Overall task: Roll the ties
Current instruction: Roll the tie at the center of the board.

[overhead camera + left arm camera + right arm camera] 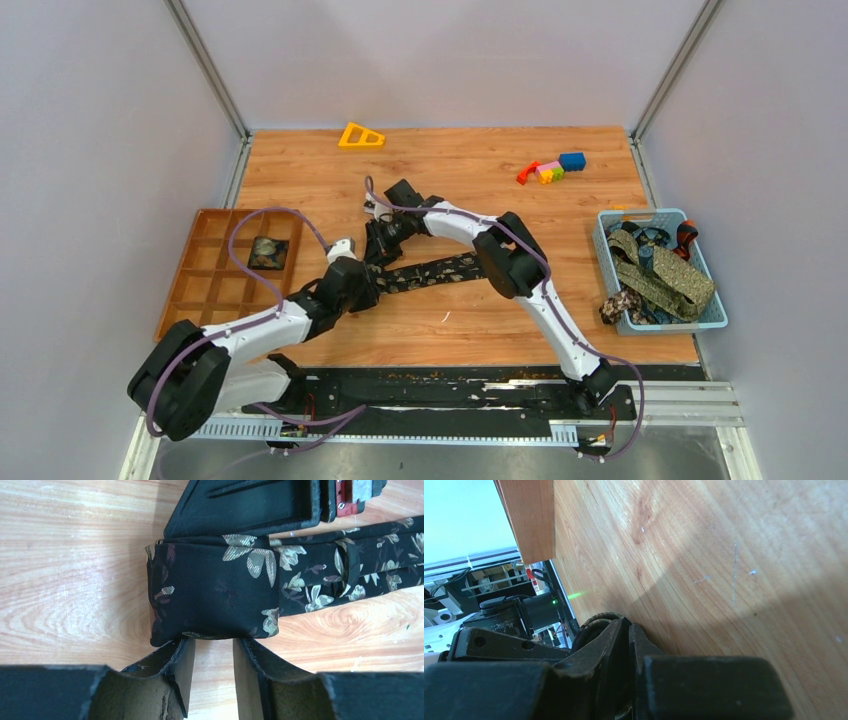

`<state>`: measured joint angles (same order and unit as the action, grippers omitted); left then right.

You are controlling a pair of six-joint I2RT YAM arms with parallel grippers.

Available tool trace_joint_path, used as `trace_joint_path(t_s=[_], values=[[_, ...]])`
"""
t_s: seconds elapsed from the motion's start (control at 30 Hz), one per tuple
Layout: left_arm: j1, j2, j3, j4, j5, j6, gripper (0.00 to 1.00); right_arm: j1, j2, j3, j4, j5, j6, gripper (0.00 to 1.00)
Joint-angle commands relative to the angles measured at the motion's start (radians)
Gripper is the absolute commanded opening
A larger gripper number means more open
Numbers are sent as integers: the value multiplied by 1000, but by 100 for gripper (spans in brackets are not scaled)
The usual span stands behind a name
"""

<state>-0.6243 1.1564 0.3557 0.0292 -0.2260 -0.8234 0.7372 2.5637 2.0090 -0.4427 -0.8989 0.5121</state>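
Observation:
A black tie (pixel 440 268) with pale flowers lies across the middle of the table. Its left end is rolled into a wide coil (pixel 210 590), and the flat length (pixel 350 565) runs off to the right. My left gripper (pixel 212 642) (pixel 368 285) is open, its fingertips against the coil's near edge with nothing between them. My right gripper (pixel 380 245) (pixel 240 505) lies along the coil's far side. In the right wrist view its jaws (pixel 628 625) are nearly together, and the coil's edge (pixel 596 620) curls beside the tip.
A blue basket (pixel 612 222) at the right edge holds several more ties (pixel 665 275). A brown divided tray (pixel 215 290) at the left has one rolled tie (pixel 268 252) in a compartment. A yellow triangle (pixel 360 136) and coloured blocks (pixel 552 168) lie at the back.

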Motion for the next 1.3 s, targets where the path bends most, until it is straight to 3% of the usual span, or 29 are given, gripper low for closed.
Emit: trace_joint_path(t_s=[0.0,0.2,0.4,0.57,0.67,0.87,1.27], values=[[8,-36,15,-148,18,40,42,-22,-45,13,-3,94,-33,16],[8,-173,-8,-242,30,36,48,-36,-77,71,-56,135,-59,26],[6,-365,-12,-357,-12,43,59,-41,-97,234,-214,220,-119,32],[8,-441,24,-434,-85,74,74,-40,-246,93,-180,291,-128,33],[11,-443,46,-436,-106,101,80,-34,-364,-72,-99,315,-108,32],[62,-404,91,-418,-89,143,82,6,-526,-321,24,378,-40,29],[237,-282,108,-294,153,220,83,77,-431,-256,13,400,-9,18]])
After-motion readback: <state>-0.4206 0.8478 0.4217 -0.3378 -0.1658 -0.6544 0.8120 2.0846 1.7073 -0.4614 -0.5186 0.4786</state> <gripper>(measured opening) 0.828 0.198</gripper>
